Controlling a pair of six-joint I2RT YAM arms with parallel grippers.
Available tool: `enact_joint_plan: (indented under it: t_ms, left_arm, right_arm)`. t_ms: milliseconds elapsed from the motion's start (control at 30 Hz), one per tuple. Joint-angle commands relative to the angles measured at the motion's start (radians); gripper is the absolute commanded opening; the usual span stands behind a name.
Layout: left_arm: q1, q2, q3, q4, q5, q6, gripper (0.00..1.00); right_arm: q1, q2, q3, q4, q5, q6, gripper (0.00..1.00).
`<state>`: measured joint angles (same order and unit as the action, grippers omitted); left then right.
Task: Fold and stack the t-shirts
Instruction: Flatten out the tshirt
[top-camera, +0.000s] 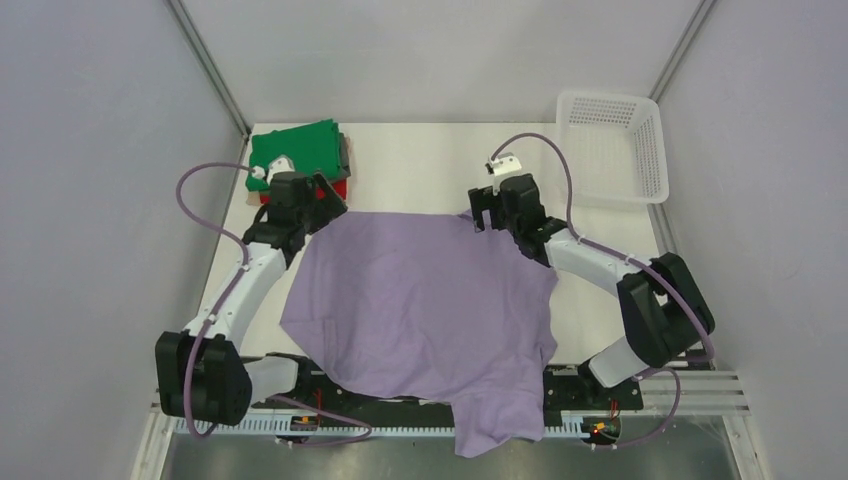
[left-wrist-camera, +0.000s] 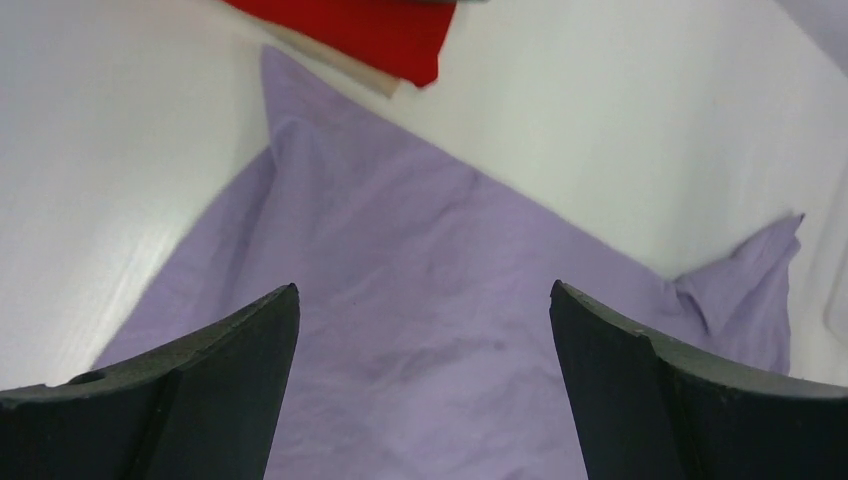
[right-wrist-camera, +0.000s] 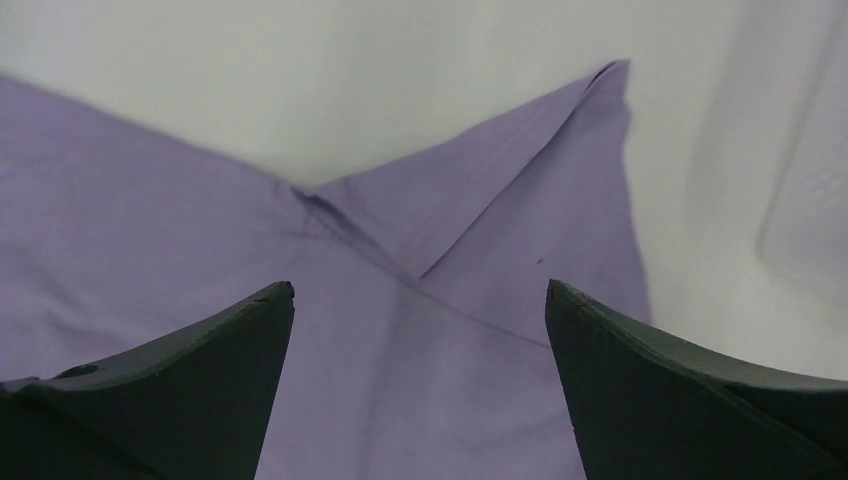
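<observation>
Fold onset: left gripper (left-wrist-camera: 425, 300) and right gripper (right-wrist-camera: 420, 295) gape empty; next I should pinch lavender t-shirt (top-camera: 420, 310) corners ahead of fingers (right-wrist-camera: 150, 400).

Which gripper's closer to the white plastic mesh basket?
Right. Right gripper sits left of the white mesh basket; left gripper is farther, by the folded green t-shirt.

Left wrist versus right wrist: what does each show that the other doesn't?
Only left wrist: a red folded shirt beyond the lavender t-shirt. Only right wrist: the creased seam beside the corner flap, up close. Both: that flap, lavender cloth on the white table, and open fingers holding nothing.
</observation>
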<state>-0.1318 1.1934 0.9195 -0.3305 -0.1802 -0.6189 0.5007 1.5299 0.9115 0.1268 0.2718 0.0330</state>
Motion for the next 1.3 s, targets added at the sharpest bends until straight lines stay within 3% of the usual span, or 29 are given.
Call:
enact_joint_plan:
  t_ms: [0, 233, 933, 1167, 1267]
  left_arm:
    - [-0.048, 0.063, -0.053, 0.084, 0.135, -0.047, 1.00]
    - [-0.073, 0.209, -0.056, 0.097, 0.176, -0.016, 1.00]
    - [-0.074, 0.379, -0.054, 0.073, 0.123, 0.012, 1.00]
    - [-0.074, 0.383, -0.048, 0.071, 0.127, 0.017, 1.00]
    - [-0.074, 0.376, -0.048, 0.070, 0.132, 0.017, 1.00]
  right_arm:
    - [0.000, 0.064, -0.034, 0.028, -0.151, 0.135, 0.98]
    - [-0.012, 0.184, 0.006, 0.087, -0.179, 0.148, 0.98]
    - [-0.013, 0.431, 0.162, 0.316, -0.237, 0.163, 0.98]
    - [-0.014, 0.599, 0.403, 0.322, -0.185, 0.119, 0.98]
    - [-0.021, 0.678, 0.580, 0.233, -0.192, 0.091, 0.98]
